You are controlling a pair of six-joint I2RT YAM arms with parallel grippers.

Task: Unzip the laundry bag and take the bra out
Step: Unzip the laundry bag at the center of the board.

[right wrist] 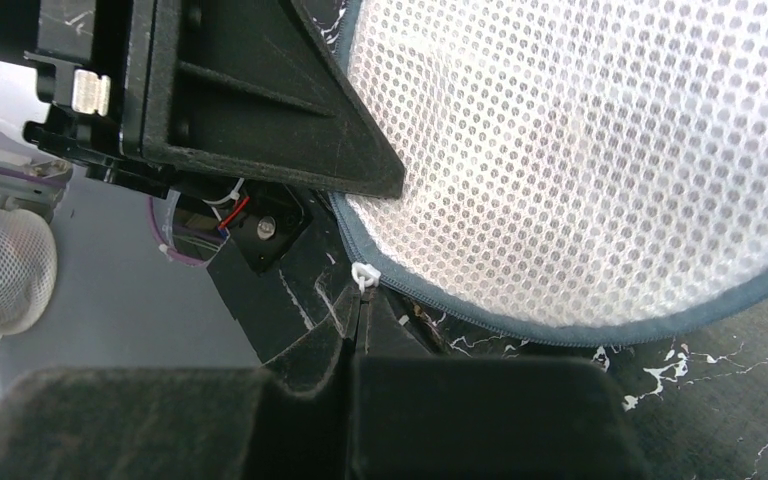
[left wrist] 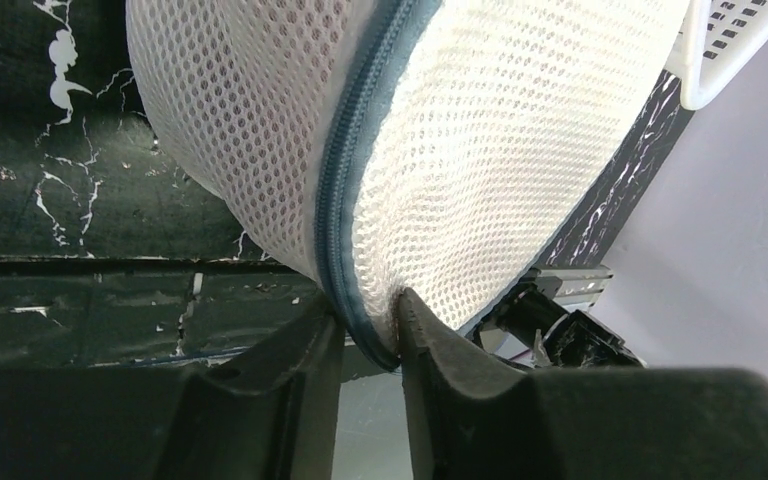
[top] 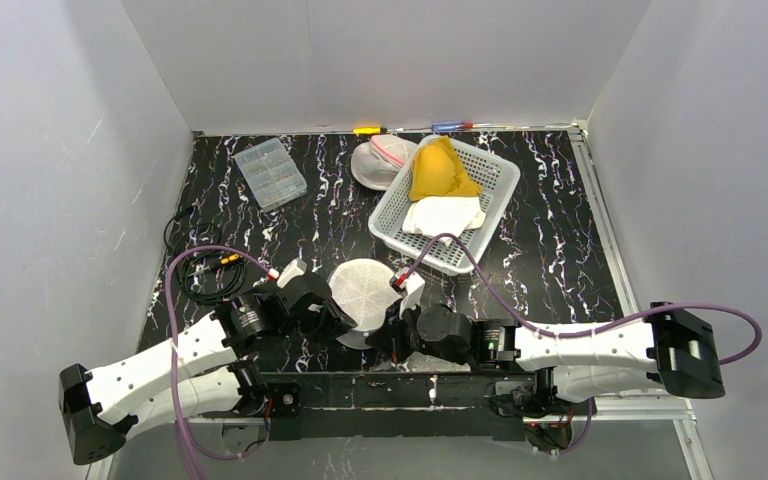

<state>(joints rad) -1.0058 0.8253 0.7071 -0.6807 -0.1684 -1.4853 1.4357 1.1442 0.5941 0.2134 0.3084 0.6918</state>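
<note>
**Inspector:** Top view?

**Assessor:** The laundry bag (top: 363, 288) lies on the desk (top: 560, 260) at six o'clock, close to the arm bases, with an arm at each side. A basket (top: 495, 190) stands near at one o'clock. The right arm's purple cable (top: 460, 250) arches by the basket's near rim, which I judge a snag risk on a wide pull.

**Inspector:** Left wrist?

**Assessor:** The left pincer (left wrist: 368, 345) stands nearly closed on the zip seam (left wrist: 345, 200), with a pad on either side of the bag's edge. I judge it the anchor, so it should hold firm and low.

**Inspector:** Right wrist?

**Assessor:** The right pincer (right wrist: 357, 320) is fully closed, and the white zip pull (right wrist: 363, 275) appears nipped at its tips. Advise drawing along the seam's curve, or the small tab may slip. The left pincer's finger sits close at ten o'clock, crowding the path. The bra cannot be made out through the mesh.
</note>
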